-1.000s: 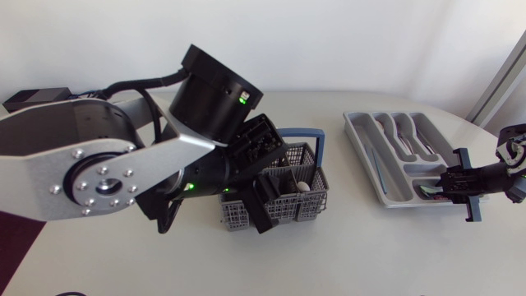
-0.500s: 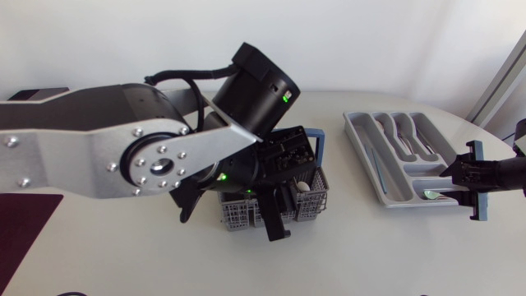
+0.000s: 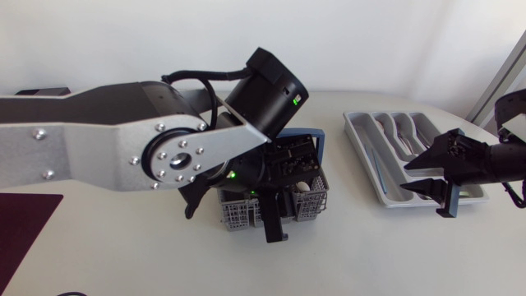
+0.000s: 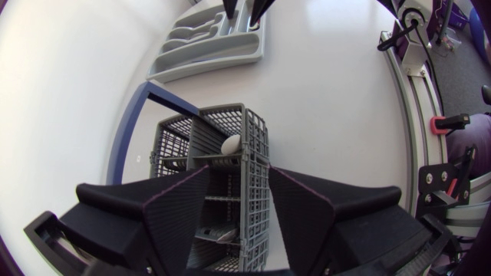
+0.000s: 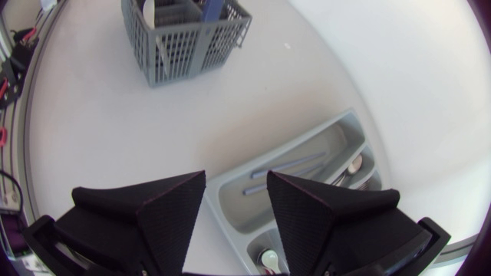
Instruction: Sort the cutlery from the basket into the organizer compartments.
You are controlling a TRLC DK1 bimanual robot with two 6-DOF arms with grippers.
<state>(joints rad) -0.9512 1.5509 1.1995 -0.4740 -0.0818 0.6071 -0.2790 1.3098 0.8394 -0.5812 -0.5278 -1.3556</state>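
Our left claw [image 3: 279,215] hangs over the basket [image 3: 306,205] at the centre of the head view, its fingers spread wide and holding nothing. In the left wrist view the basket's [image 4: 230,153] grid walls stand in the gap between the two fingers, with a white piece [image 4: 230,144] poking up in a cell just ahead of them. We judge the step in hand to be picking one piece of cutlery out of the basket. To do it well, we should shift the claw so that the fingers flank the piece itself and not a partition, or they will close on plastic and drag the whole basket. We should go down straight, close only when both fingers can meet the piece, and lift straight up, keeping off the blue handle [image 3: 319,148] that arches over the basket's right side. Our right claw [image 3: 409,179], at the right of the head view, is also spread and empty, poised over the near end of the organizer [image 3: 370,144], where cutlery already lies in several compartments. It should stay out of the left arm's way.
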